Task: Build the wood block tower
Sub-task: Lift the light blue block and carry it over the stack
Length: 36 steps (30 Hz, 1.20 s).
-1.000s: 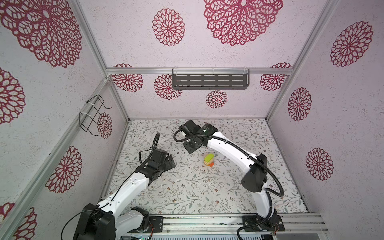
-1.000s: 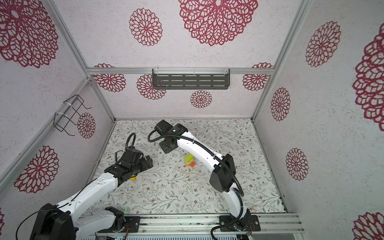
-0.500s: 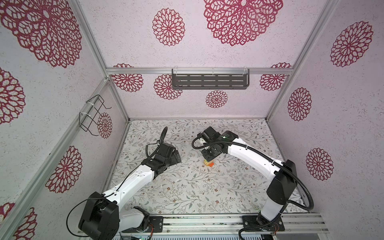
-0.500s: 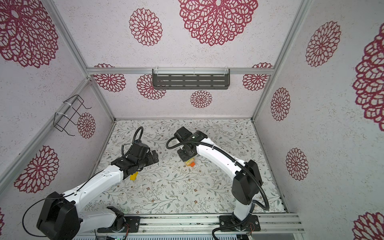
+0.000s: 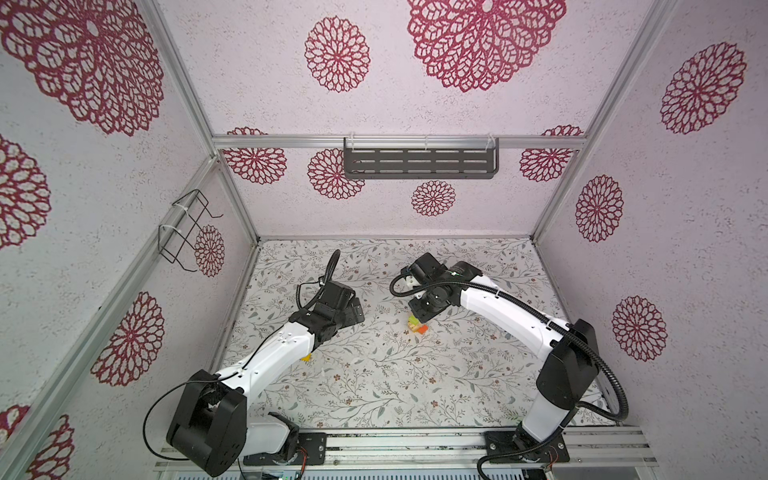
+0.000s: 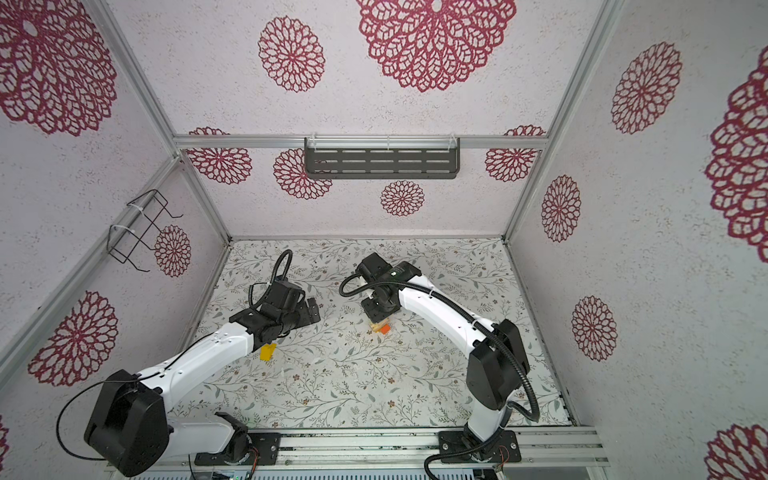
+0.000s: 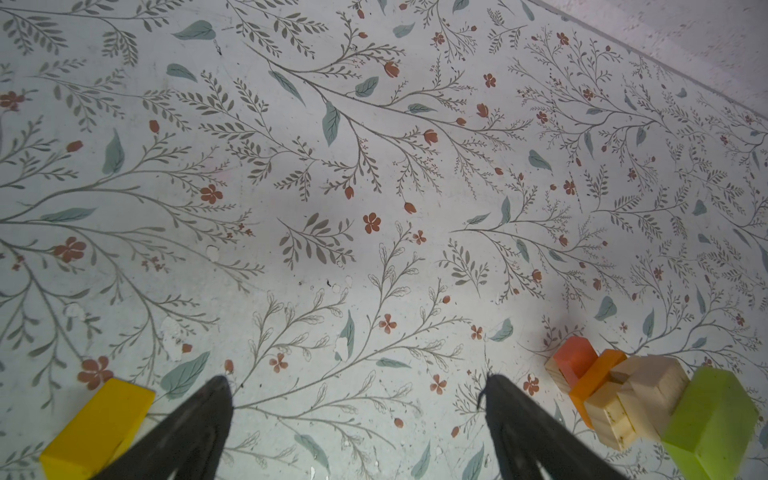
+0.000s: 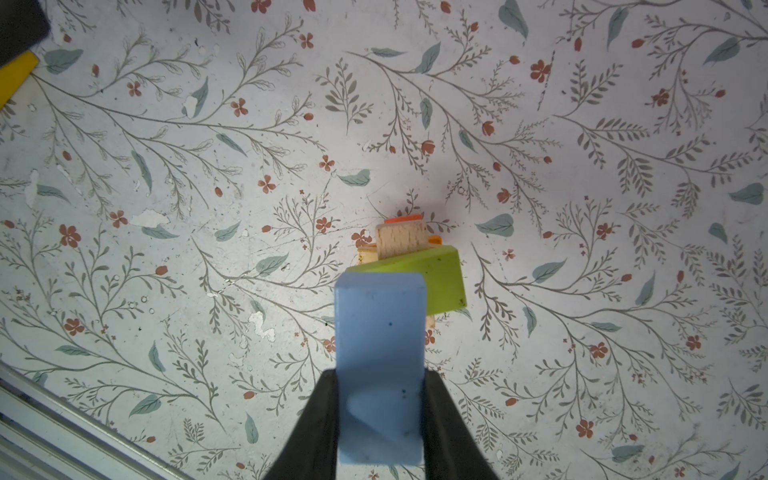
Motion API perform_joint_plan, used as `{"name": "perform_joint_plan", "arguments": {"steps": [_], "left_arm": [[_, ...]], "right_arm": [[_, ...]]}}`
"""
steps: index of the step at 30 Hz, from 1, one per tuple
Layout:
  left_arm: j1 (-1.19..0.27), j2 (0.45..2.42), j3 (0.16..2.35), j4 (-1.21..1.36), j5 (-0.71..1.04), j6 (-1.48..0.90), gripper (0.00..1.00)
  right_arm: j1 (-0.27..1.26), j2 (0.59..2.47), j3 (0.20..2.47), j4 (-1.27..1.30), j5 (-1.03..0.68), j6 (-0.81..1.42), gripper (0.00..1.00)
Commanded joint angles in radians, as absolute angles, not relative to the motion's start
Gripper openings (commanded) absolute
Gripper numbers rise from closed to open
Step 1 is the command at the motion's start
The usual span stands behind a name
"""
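R fingers [image 8: 320, 424], pointing down, pinch blue block [image 8: 380, 353] over tower [image 8: 442, 274]; L fingers [image 7: 195, 428] wide, empty.

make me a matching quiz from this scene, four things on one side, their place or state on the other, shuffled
1 blue block
2 yellow block
3 green block
4 left claw

A open, empty
B top of the tower
C gripped in the right claw
D on the table, apart from the tower

Pairs: 1-C, 2-D, 3-B, 4-A
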<state>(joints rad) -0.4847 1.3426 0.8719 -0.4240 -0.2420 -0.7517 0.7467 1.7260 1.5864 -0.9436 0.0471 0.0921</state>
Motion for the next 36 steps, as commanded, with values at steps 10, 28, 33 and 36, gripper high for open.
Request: {"name": "perform_joint_plan", "arguments": {"steps": [10, 28, 33, 36], "left_arm": [[-0.471, 1.344, 0.845, -0.386, -0.252, -0.746, 0.97], [-0.463, 1.357, 0.833, -0.369, -0.232, -0.752, 0.97], [-0.463, 1.359, 0.834, -0.365, -0.23, -0.752, 0.97], [-0.46, 1.359, 0.835, -0.365, -0.232, -0.75, 0.97]], "right_arm": [[0.735, 1.749, 1.605, -0.945, 0.058, 0.071, 0.3], [0.723, 1.782, 1.625, -0.945, 0.067, 0.064, 0.3], [0.723, 1.793, 1.631, -0.945, 0.065, 0.061, 0.3], [0.723, 1.801, 1.634, -0.947, 0.066, 0.06, 0.3]]}}
